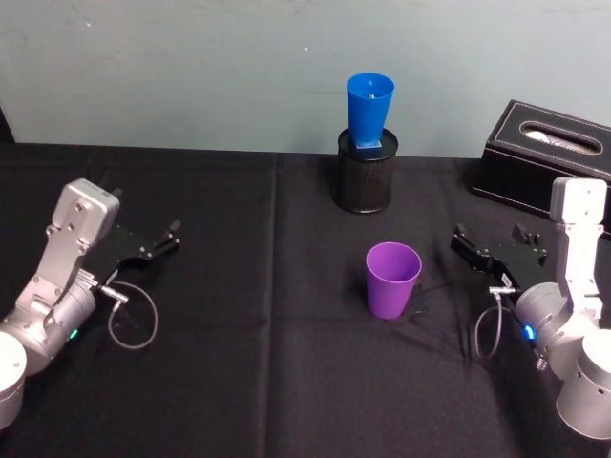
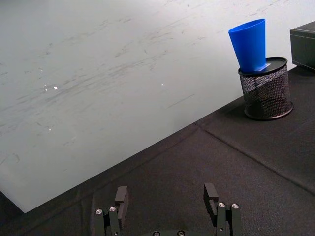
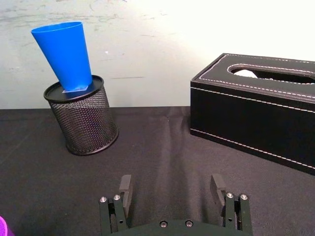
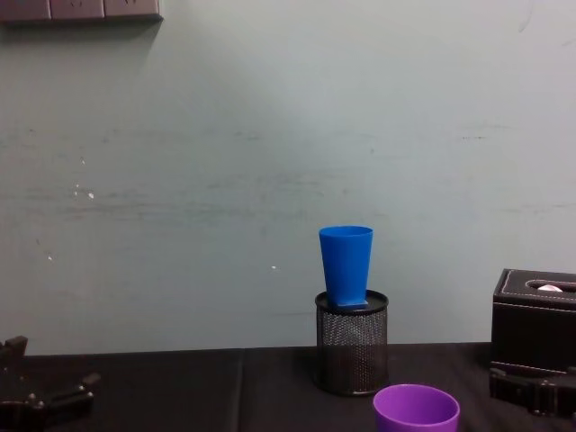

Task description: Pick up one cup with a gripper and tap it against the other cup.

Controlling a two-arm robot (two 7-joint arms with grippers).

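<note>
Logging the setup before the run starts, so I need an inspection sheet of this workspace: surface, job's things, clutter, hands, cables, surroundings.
Surface: black cloth over the table, a crease running down it.
Job's things: purple cup upright on the cloth; blue cup upright on top of the mesh pen holder.
Clutter: black tissue box at the far right.
Hands: left hand open, empty; right hand open, empty, right of the purple cup.
Cables: a loop beside each wrist.
Surroundings: pale scuffed wall.

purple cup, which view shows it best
The head view: the whole purple cup stands upright on the black cloth, open end up, between both arms. The chest view catches just its rim at the bottom edge, and the right wrist view a sliver at its corner.
</note>
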